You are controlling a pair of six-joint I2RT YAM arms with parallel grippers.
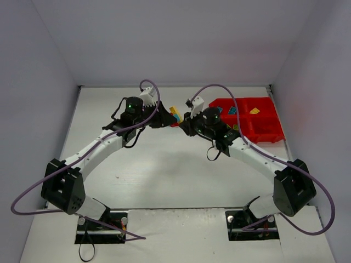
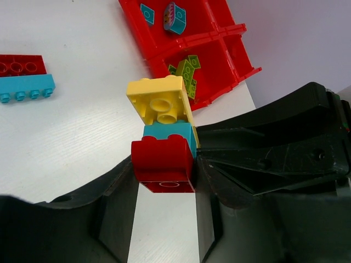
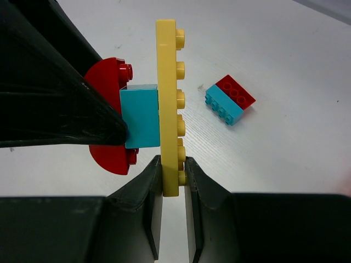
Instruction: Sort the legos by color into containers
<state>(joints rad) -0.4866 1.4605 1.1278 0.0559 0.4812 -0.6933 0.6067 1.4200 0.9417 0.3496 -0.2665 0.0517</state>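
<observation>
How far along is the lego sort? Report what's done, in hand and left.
Done: cyan bricks, green bricks and a yellow piece lie in separate compartments of the red tray. In hand: the left gripper clamps the red brick and the right gripper the yellow plate of one joined stack, a cyan block between them. Left: splitting and binning that stack, plus the loose red-and-cyan pair.

You are not seeing any readable text, brand or number here; the small cyan plastic brick point(image 2: 174, 17) in the bright red plastic tray point(image 2: 208, 37) is showing only a printed picture.
</observation>
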